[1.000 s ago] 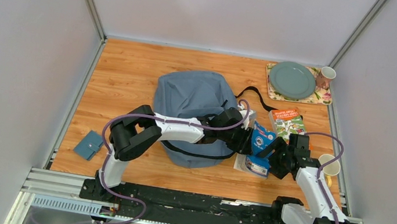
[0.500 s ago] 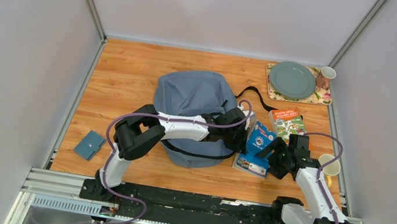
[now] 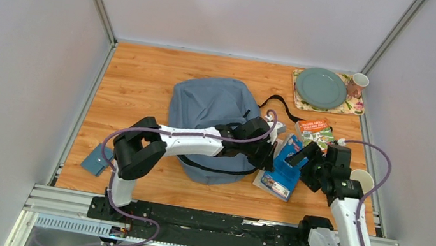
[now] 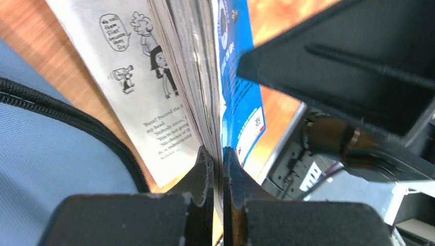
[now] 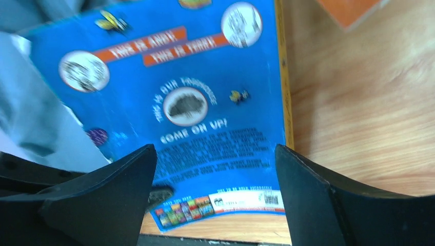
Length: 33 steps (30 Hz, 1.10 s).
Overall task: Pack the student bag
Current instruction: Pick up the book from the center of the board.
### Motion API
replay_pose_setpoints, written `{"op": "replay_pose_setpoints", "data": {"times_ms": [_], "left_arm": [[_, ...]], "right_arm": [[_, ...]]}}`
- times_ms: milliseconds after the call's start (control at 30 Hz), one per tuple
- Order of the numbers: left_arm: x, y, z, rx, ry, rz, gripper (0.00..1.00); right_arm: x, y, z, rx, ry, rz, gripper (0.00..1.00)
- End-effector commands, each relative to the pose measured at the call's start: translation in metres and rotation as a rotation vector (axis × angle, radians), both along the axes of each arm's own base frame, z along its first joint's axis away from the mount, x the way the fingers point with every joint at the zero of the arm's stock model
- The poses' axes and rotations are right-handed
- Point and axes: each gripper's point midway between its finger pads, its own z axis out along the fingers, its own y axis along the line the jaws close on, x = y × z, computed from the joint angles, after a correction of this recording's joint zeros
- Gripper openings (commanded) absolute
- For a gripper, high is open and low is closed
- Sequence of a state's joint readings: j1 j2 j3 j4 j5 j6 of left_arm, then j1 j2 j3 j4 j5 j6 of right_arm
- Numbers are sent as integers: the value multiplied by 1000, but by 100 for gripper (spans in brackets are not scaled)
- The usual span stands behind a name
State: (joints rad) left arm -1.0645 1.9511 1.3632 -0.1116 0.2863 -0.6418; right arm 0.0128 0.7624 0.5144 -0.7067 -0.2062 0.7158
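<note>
1. A small teal wallet (image 3: 98,159) lies flat on the wooden table (image 3: 138,79), well to the left of the student bag and nearer the front edge.
2. The student bag (image 3: 208,105), soft and grey-blue, lies slumped in the middle of the table. A black strap (image 3: 276,105) trails out from its right side.
3. The left arm reaches across the front of the bag. The left gripper (image 3: 268,158) sits at the bag's right edge, its two fingers (image 4: 202,169) pinched tight on the thin lower edge of a blue book (image 3: 283,171).
4. The blue book stands tilted just right of the bag. A black-and-white cartoon page faces the bag's dark zip, and the blue cover faces away from the bag.
5. The right gripper (image 3: 307,163) is on the side of the book away from the bag. Its jaws are spread wide and hold nothing, with the blue back cover showing between them.
6. An orange and green book (image 3: 316,131) lies flat to the right of the bag, behind the blue book.
7. A yellow cup (image 3: 362,180) stands far right of the bag, near the table's edge.
8. A floral placemat (image 3: 354,107) lies at the back, right of the bag. It carries a green plate (image 3: 321,88), with a mug (image 3: 357,85) at its far corner.
</note>
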Motion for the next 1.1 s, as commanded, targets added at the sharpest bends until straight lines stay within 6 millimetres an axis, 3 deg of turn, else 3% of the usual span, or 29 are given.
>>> {"op": "replay_pose_setpoints", "data": {"times_ms": [0,100,333,500,600,933,1067], "left_arm": [[-7,-10,122,-269,-203,-93,0],[-5,-1,151,-317,-256,-90,0],[18,42,182,-430,-252,-1,0],[15,65,196,-543,-238,-61,0],[6,69,200,-598,-222,-117,0],[-28,78,231,-732,-255,-298,0],[-35,79,236,-764,-255,-350,0]], "right_arm": [[5,-15,59,-83,-164,-38,89],[-2,-24,86,-129,-225,-55,91],[-11,-24,134,-151,-364,-24,91],[-5,17,168,-4,-533,173,91],[-2,37,177,93,-586,254,91],[14,46,145,158,-512,275,91],[12,58,147,225,-537,325,88]]}}
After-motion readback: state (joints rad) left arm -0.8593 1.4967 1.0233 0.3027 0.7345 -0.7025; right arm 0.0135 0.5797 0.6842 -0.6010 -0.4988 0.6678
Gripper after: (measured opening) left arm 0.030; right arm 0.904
